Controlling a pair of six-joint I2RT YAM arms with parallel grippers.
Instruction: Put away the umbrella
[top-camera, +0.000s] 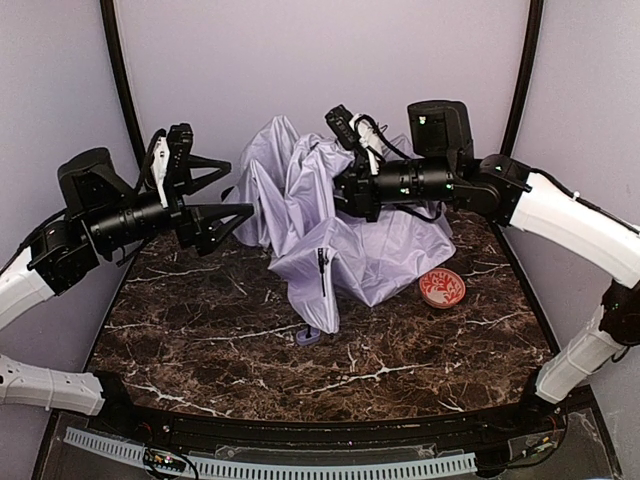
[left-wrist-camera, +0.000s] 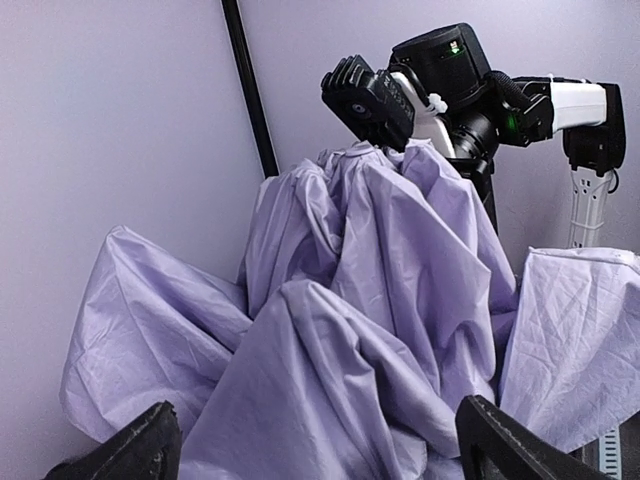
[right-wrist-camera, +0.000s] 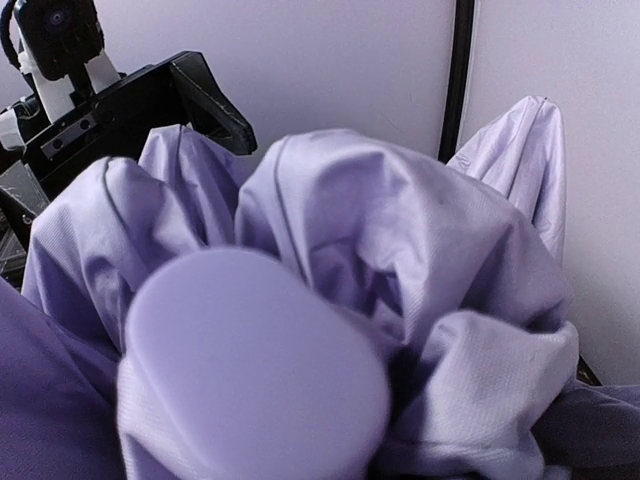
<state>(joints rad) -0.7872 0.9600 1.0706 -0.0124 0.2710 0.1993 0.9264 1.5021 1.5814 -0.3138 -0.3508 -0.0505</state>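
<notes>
The umbrella (top-camera: 330, 230) is a crumpled heap of pale lavender fabric at the back middle of the table, bunched up high and draping down to the marble. My right gripper (top-camera: 347, 190) is pushed into the top of the bunch; its fingers are buried in fabric, which hangs from it. In the right wrist view a rounded lavender end piece (right-wrist-camera: 250, 370) sits right before the camera among the folds. My left gripper (top-camera: 222, 190) is open and empty just left of the fabric; its fingertips (left-wrist-camera: 130, 455) frame the cloth (left-wrist-camera: 330, 330) without touching it.
A red-patterned bowl (top-camera: 441, 288) stands on the marble table (top-camera: 200, 330) right of the umbrella. A small lavender piece (top-camera: 308, 336) lies at the fabric's front edge. Walls with black posts (top-camera: 120, 70) close in the back and sides.
</notes>
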